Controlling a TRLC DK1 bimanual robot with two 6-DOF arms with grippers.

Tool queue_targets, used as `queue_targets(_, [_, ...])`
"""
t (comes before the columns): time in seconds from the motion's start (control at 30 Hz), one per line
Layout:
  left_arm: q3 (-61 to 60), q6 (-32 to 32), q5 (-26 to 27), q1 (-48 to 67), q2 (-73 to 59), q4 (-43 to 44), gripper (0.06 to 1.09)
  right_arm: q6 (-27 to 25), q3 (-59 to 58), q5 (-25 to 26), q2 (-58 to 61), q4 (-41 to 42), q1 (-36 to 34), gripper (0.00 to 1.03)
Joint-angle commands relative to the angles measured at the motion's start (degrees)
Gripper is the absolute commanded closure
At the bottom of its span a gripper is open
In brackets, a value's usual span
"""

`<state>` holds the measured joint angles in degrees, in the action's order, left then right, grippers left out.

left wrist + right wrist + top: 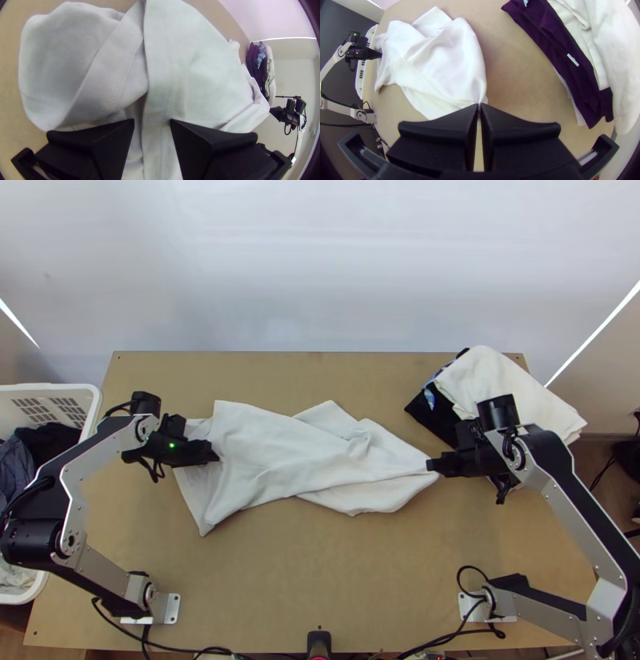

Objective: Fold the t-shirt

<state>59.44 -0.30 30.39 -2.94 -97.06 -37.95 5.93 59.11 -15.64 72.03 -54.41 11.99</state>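
The white t-shirt (280, 456) lies bunched and twisted across the middle of the table, its folds overlapping. At its left end is my left gripper (214, 454), low over the cloth; in the left wrist view the same gripper (152, 123) stands open, with a layered edge of the shirt (186, 83) between and below its fingers. My right gripper (432, 465) is at the shirt's right end. In the right wrist view, this gripper (479, 106) is shut on a corner of the shirt (450, 66), which narrows to its fingertips.
Folded dark and white clothes (512, 392) are stacked at the table's back right, beside and beneath the right arm. A white basket (90, 396) with clothes stands off the left edge. Cables run along the near edge.
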Motion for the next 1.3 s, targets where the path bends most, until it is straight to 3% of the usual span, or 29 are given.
queue_targets(0.0, [0.33, -1.81, 0.63, 0.83, -0.33, 1.48, 0.52, 0.75, -0.58, -0.09, -0.49, 0.01, 0.23, 1.00])
queue_targets(0.23, [0.33, -3.13, 1.07, 2.85, -0.41, 1.30, 0.55, 0.92, -0.49, -0.09, -0.66, 0.10, 0.32, 1.00])
queue_targets(0.3, [0.33, -4.36, 1.07, 2.85, -0.06, 1.48, 0.77, 1.01, -0.49, -0.09, -0.57, 0.10, 0.32, 1.00])
queue_targets(0.33, [0.33, -5.24, 1.07, 2.68, 0.29, 1.48, 0.96, 1.01, -0.49, -0.09, -0.66, 0.10, 0.32, 1.00])
queue_targets(0.37, [0.33, -6.21, 0.98, 2.41, 0.55, 1.83, 1.05, 1.01, -0.49, -0.09, -0.66, 0.01, 0.32, 1.00])
queue_targets(0.57, [3.31, -8.49, -0.42, -1.02, 6.79, 1.48, 1.05, 1.71, 2.41, -0.09, -0.49, 0.10, -1.27, 1.00])
queue_targets(0.73, [16.23, -15.26, -0.42, -9.28, 9.17, -1.33, 1.05, 6.02, 11.55, -0.09, 1.89, 5.90, -1.88, 1.00])
queue_targets(0.93, [33.37, -23.52, -1.65, -12.18, 9.87, -1.68, 1.05, 9.27, 30.10, -0.01, 11.03, 8.80, 0.67, 1.00])
queue_targets(1.27, [56.75, -33.02, -5.34, -9.36, 3.54, -1.33, 1.05, 7.43, 64.02, 0.17, 28.78, 9.50, 1.90, 1.00])
